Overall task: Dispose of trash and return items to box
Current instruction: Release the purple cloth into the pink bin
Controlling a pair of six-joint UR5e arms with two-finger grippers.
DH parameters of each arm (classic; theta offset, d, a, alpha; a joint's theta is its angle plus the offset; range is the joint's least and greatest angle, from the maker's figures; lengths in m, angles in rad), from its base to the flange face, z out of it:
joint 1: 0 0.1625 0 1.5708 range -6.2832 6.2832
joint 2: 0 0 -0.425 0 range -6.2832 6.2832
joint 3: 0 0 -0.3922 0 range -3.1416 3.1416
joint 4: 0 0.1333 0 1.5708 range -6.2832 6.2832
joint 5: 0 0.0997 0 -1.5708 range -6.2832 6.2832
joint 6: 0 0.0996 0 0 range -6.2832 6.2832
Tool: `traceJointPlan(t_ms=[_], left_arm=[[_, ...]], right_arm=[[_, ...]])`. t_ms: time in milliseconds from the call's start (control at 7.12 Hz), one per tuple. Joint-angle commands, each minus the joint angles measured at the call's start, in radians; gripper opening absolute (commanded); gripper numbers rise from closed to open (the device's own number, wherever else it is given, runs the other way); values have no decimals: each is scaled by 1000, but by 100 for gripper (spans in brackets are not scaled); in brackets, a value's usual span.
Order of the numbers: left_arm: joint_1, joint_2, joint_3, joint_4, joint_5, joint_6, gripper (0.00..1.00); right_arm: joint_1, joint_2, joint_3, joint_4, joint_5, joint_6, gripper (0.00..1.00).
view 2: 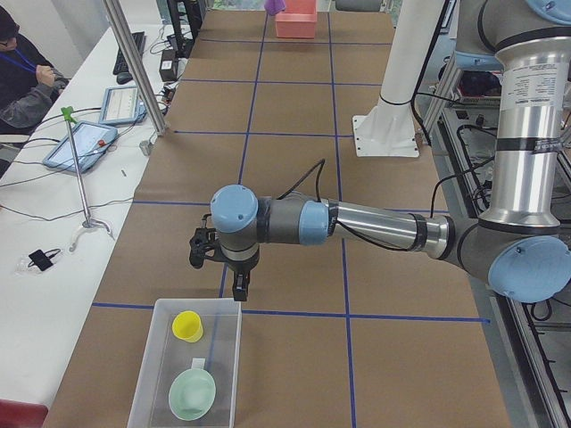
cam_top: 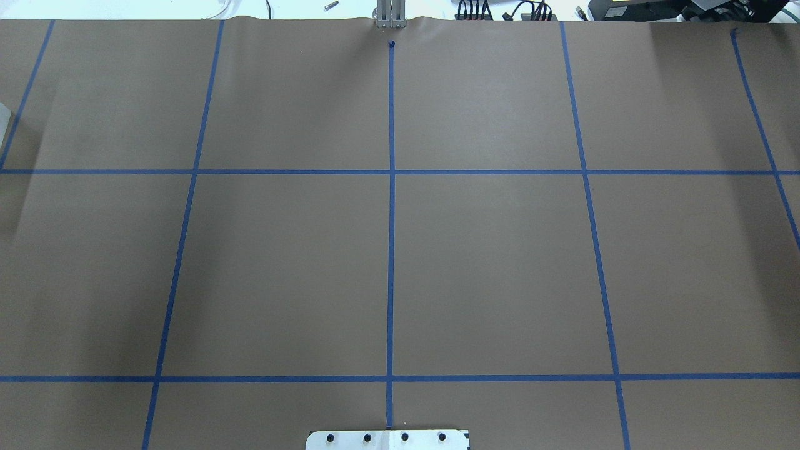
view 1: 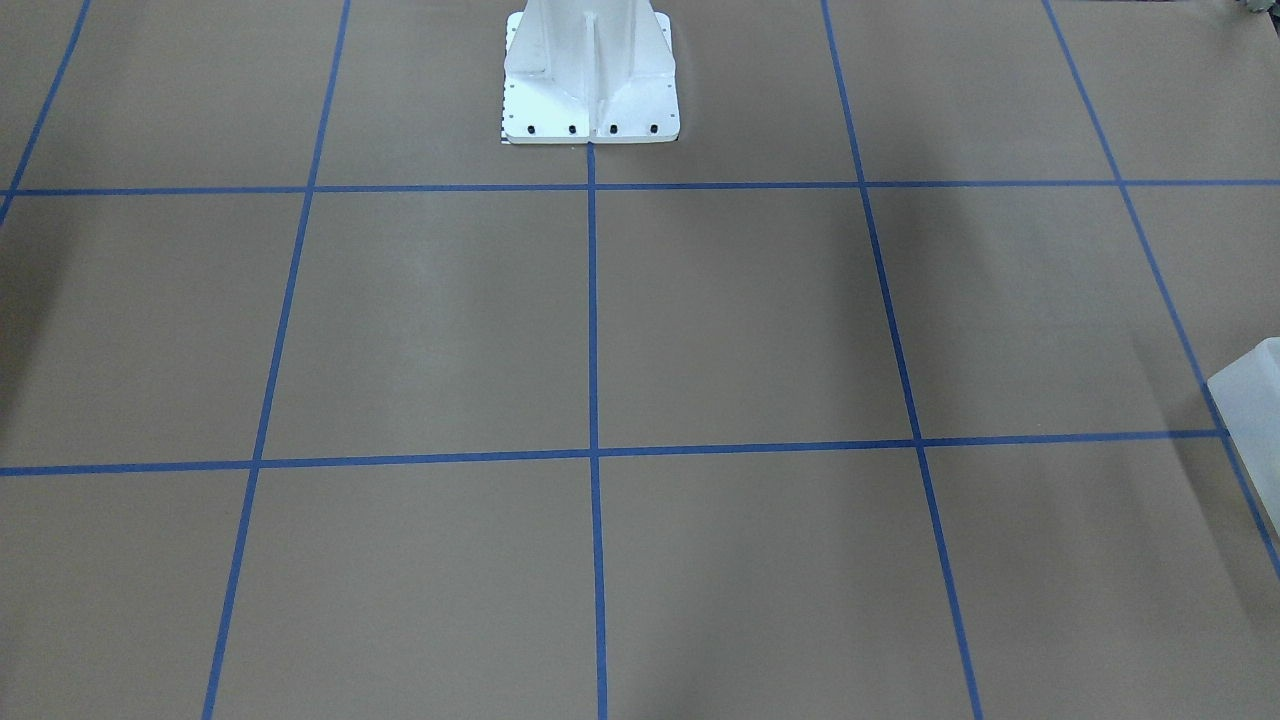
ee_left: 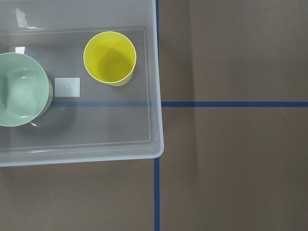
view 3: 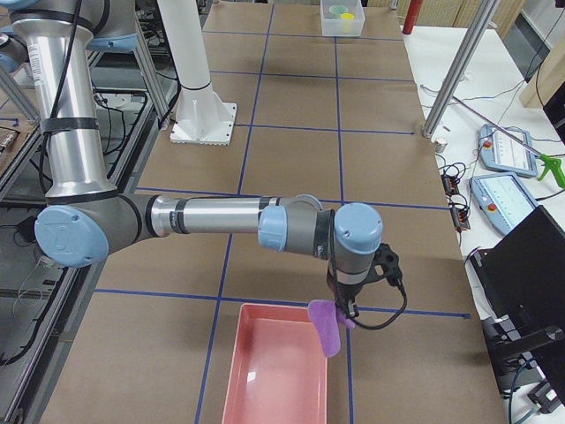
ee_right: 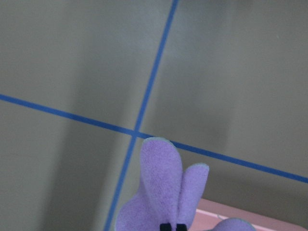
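Note:
A clear plastic box (ee_left: 156, 96) holds a yellow cup (ee_left: 110, 57) and a green bowl (ee_left: 21, 94); it also shows in the exterior left view (view 2: 147, 383). My left gripper (view 2: 230, 283) hovers just beyond the box's far edge; I cannot tell whether it is open or shut. My right gripper (view 3: 346, 305) is shut on a purple cloth and holds it in the air over the far right corner of a pink bin (view 3: 274, 371). The cloth's folds (ee_right: 163, 187) fill the bottom of the right wrist view.
The brown table carries a grid of blue tape. The white robot pedestal (view 1: 590, 70) stands at mid-table. A corner of the clear box (view 1: 1250, 400) shows at the table's end. A side desk with tablets (view 2: 80, 143) and a metal post (view 2: 134, 62) flank the table.

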Motion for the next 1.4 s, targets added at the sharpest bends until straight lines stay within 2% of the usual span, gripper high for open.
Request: traceJointPlan(t_ms=[0,140,281,421,561,982,1263], left_arm=[[3,-1,2,-1,0,-3,99],[8,-1,2,-1,0,-2,99],[10,-1,5,-1,0,-2,99],[11,0,6,-1,0,-2,99],[11,0,9,-1,0,-2,99],[13,-1,11,-1,0,-2,99],[13,0,11,-5,0,3,99]], right_arm=[[25,-158,3,44,-52,-77,0],[24,-178,-3,52,-45,-69,0],[15,-179,-5,52,-31,-68,58],[1,-165,-3,52,28,-51,99],[-31,-127,6,52,67,48,100],[-93,-6,21,43,74,303,100],[-116,-24,23,52,69,381,100]])
